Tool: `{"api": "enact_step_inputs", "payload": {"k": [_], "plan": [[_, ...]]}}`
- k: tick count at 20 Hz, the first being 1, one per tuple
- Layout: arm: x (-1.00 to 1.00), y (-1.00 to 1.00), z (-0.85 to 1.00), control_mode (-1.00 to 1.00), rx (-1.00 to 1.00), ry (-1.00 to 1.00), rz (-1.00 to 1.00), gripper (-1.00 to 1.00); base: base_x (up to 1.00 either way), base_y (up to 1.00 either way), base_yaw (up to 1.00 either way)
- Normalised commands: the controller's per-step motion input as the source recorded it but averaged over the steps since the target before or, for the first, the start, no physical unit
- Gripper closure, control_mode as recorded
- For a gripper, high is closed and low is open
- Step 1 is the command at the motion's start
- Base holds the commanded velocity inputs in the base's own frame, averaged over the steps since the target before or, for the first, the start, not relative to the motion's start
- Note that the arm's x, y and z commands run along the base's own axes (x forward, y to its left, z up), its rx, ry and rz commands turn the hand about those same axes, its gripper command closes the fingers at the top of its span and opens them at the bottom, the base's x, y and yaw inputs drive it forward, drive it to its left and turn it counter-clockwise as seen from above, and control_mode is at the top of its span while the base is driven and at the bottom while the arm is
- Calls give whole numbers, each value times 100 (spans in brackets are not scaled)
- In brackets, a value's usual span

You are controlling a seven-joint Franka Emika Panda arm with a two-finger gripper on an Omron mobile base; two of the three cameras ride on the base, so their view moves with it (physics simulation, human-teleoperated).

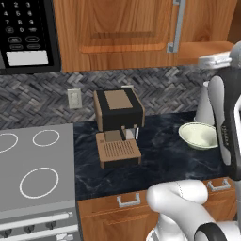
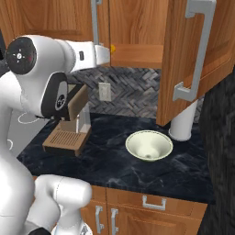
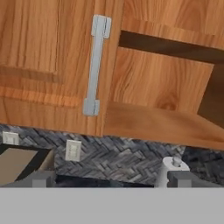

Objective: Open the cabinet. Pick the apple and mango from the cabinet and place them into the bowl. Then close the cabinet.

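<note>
Cabinet: I see the cabinet (image 2: 137, 32) hung above the worktop, its right door (image 2: 197, 59) swung out toward me and its left door (image 3: 48, 61) shut, grey bar handle (image 3: 95, 65) upright along its edge.
Inside: in the hand view I look into the open half at a bare wooden shelf (image 3: 157, 122); I cannot make out any fruit there.
Yellow spot: a small bright yellow bit (image 2: 112, 47) shows just past the arm's end at the cabinet's lower edge; I cannot tell what it is.
Bowl: the bowl (image 2: 149, 145) sits empty on the dark worktop (image 2: 114, 160), toward its right end, just beside a white paper-towel roll (image 2: 183, 124) near the back wall.
Coffee machine: the coffee machine (image 1: 117, 127) stands at the worktop's left part, near the stove (image 1: 33, 174).
Gripper: the gripper (image 3: 109, 179) faces the cabinet, fingertips far apart, nothing between them.
</note>
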Motion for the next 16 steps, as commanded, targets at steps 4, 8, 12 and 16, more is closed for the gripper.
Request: {"api": "enact_step_inputs", "payload": {"k": [4,8,12,16], "plan": [[22,55,4,-100,2,4,7,-100,0,0,0],[39,41,0,-100,0,4,-3,-100,0,0,0],[34,14,8,-100,0,1,-4,-100,0,0,0],[32,0,8,-100,0,0,0,-100,0,0,0]]}}
